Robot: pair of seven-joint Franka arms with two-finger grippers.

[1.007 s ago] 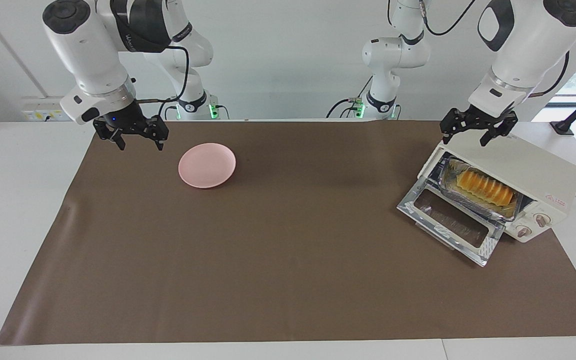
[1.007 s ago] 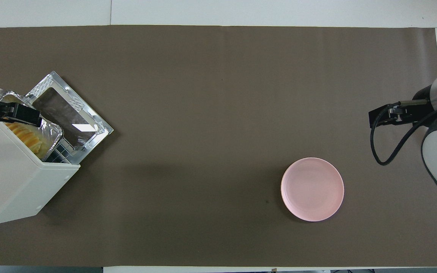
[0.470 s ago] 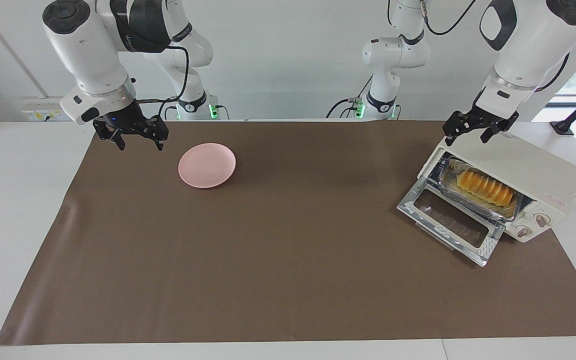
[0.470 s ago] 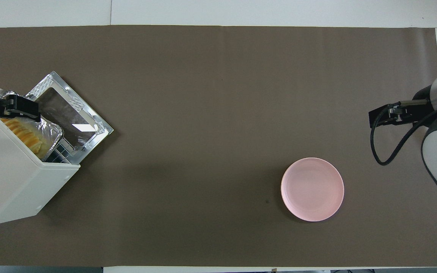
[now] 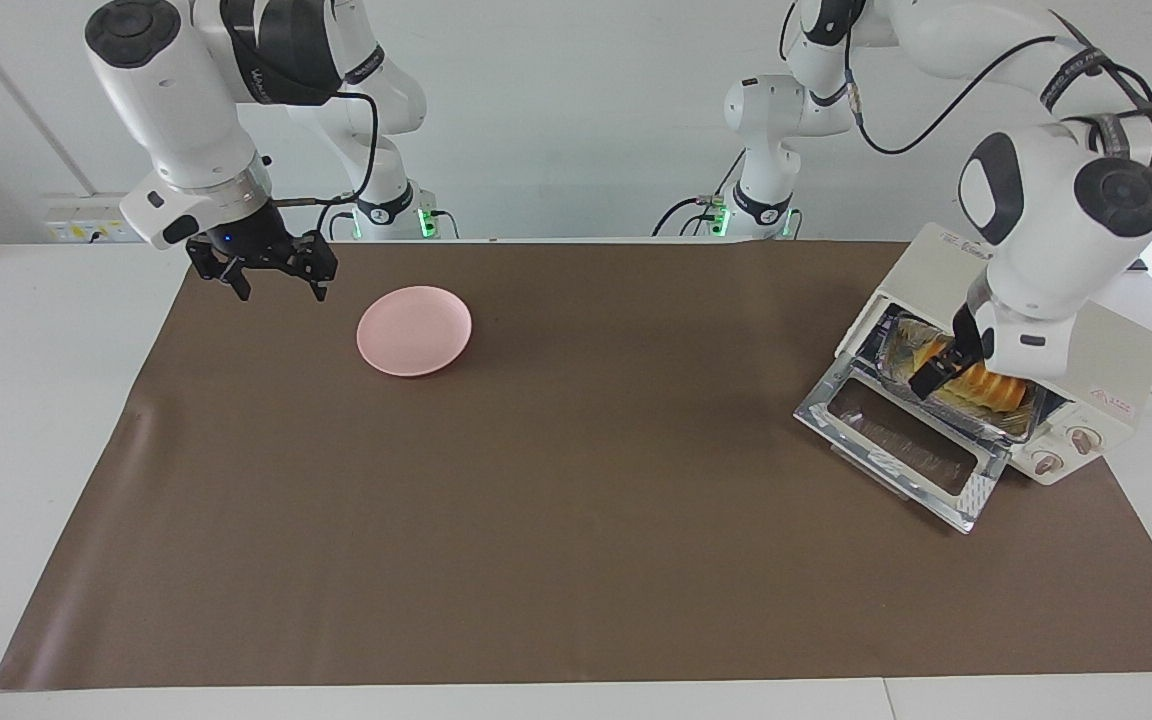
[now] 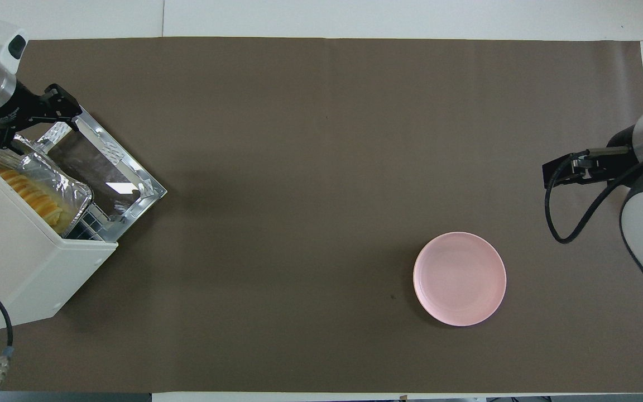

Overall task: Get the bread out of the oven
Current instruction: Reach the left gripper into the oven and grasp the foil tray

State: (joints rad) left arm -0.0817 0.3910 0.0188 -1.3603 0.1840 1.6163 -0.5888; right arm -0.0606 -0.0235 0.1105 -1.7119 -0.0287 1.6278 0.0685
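Observation:
The cream-white oven (image 5: 1111, 350) (image 6: 14, 262) stands at the left arm's end of the table, its glass door (image 5: 901, 450) (image 6: 104, 167) folded down flat. Inside lies the golden ridged bread (image 5: 991, 388) (image 6: 31, 195) in a silver foil tray (image 5: 976, 420) (image 6: 70, 187). My left gripper (image 5: 944, 368) (image 6: 20, 125) hangs open at the oven's mouth, over the end of the tray farther from the robots. One dark finger (image 5: 931, 378) overlaps the bread's end; contact cannot be told. My right gripper (image 5: 261, 272) (image 6: 564, 173) waits open and empty over the mat's edge.
A round pink plate (image 5: 414, 330) (image 6: 459, 278) lies on the brown mat (image 5: 576, 500) toward the right arm's end, beside the right gripper. The oven's two pinkish knobs (image 5: 1066, 450) face away from the robots. A cable trails from the oven.
My left arm has swung from above the oven's top down and round to its open front, bringing the gripper to the bread. The right arm has not moved.

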